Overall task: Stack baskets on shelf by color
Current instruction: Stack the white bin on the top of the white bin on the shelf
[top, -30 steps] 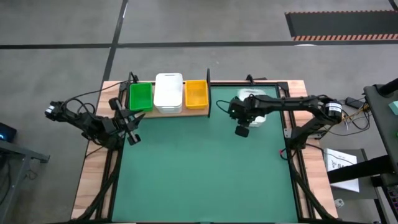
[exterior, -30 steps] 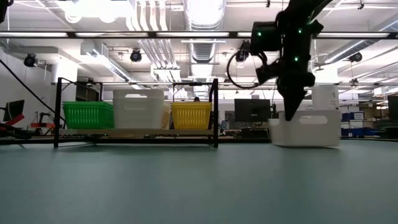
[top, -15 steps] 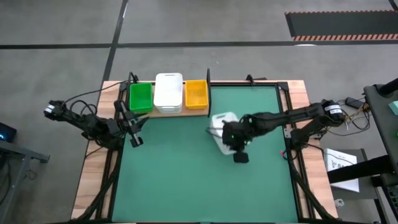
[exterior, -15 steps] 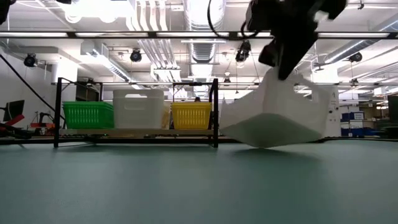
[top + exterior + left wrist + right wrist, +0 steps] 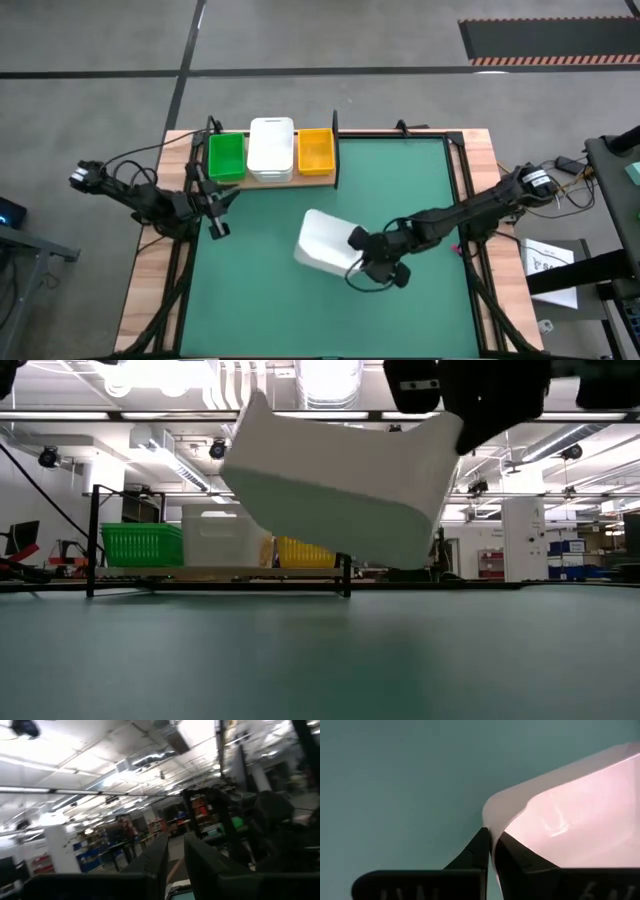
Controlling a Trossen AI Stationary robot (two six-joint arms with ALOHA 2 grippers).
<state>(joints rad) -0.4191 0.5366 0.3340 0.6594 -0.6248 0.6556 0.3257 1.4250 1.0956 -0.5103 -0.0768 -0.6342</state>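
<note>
Three baskets [image 5: 270, 152] sit side by side on the shelf [image 5: 290, 181] at the tabletop's [image 5: 300, 310] back-left; a fourth basket [image 5: 324, 243] hangs tilted above mid-tabletop.

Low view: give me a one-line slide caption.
Right gripper carries a tilted white basket above the mat, shelf behind.

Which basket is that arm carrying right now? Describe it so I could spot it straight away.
Start at the wooden shelf at the back of the green mat, then look toward the mat's middle. The right gripper pinches the rim of a white basket. Unlike the baskets on the shelf, it hangs tilted in the air.
</note>
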